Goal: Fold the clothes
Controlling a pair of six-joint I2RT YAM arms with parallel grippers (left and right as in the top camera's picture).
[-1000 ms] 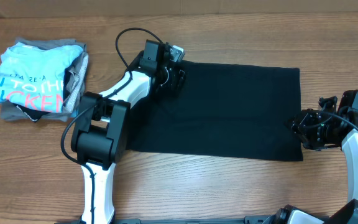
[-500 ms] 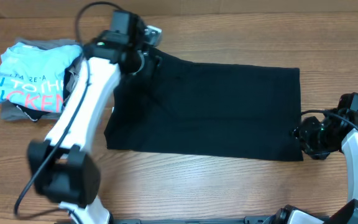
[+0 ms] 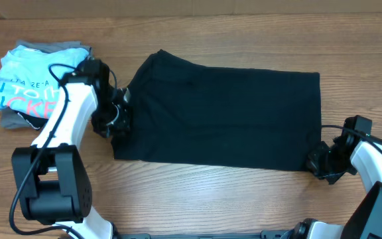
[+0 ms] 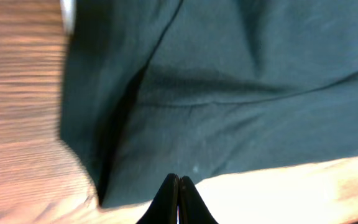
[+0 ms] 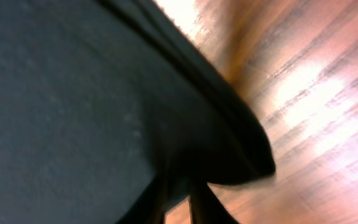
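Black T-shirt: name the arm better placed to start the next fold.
Right, probably. The left gripper is shut above the black T-shirt's left hem. The right gripper sits at the shirt's near right corner, but whether it grips the fabric cannot be told.

Black T-shirt (image 3: 224, 116) lies flat as a wide rectangle on the wooden table (image 3: 197, 199). Left gripper (image 3: 118, 123) hovers above its left edge, right gripper (image 3: 318, 161) meets its near right corner. Light blue shirt (image 3: 28, 89) tops grey folded garments (image 3: 8, 119) at far left

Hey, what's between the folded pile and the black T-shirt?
Overhead view: the left gripper and its arm, at the black T-shirt's left edge; otherwise bare wooden table.
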